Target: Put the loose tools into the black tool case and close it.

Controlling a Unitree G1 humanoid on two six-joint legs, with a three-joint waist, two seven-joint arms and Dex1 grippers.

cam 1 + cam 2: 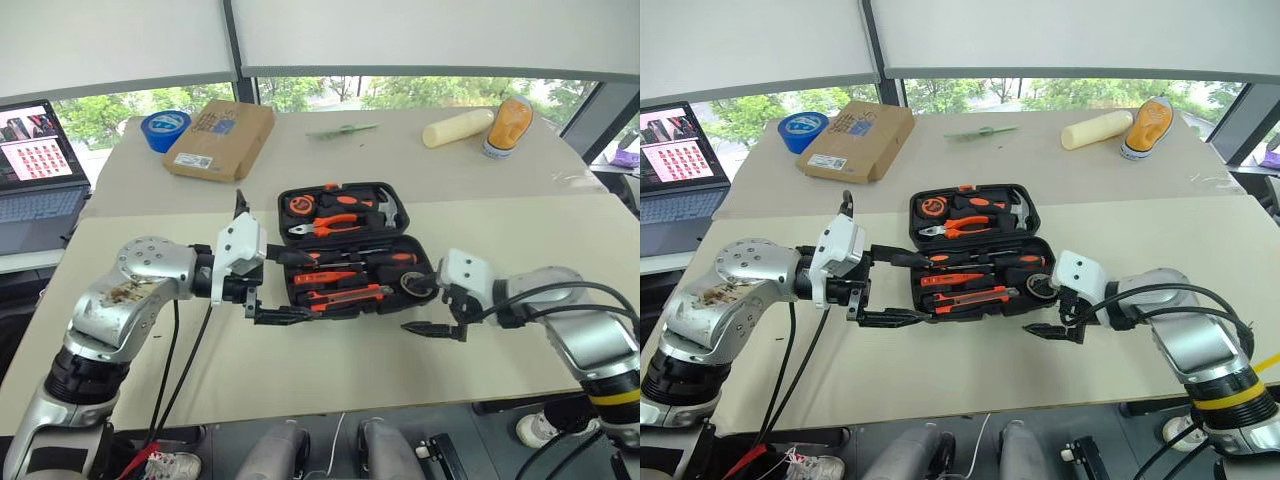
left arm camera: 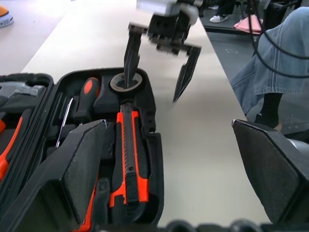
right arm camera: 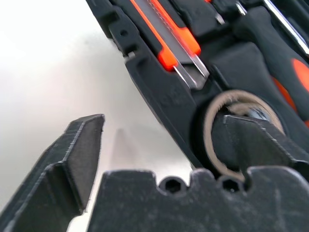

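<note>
Both grippers gape: our right gripper (image 1: pixel 433 318) straddles the tape ring (image 2: pixel 126 82) seated in the black tool case (image 1: pixel 290 292) at frame centre, our left gripper (image 1: pixel 268 290) waiting, we judge, to close it.

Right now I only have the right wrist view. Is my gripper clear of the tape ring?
Observer: No. The right gripper is open, with one finger down through the hole of the tape ring and the other outside the black tool case, over the table.
Operator: Left gripper?
Observer: The left gripper is open at the case's near left corner, holding nothing.
Operator: Lid?
Observer: Open, lying flat on the far side, with pliers in it.
</note>
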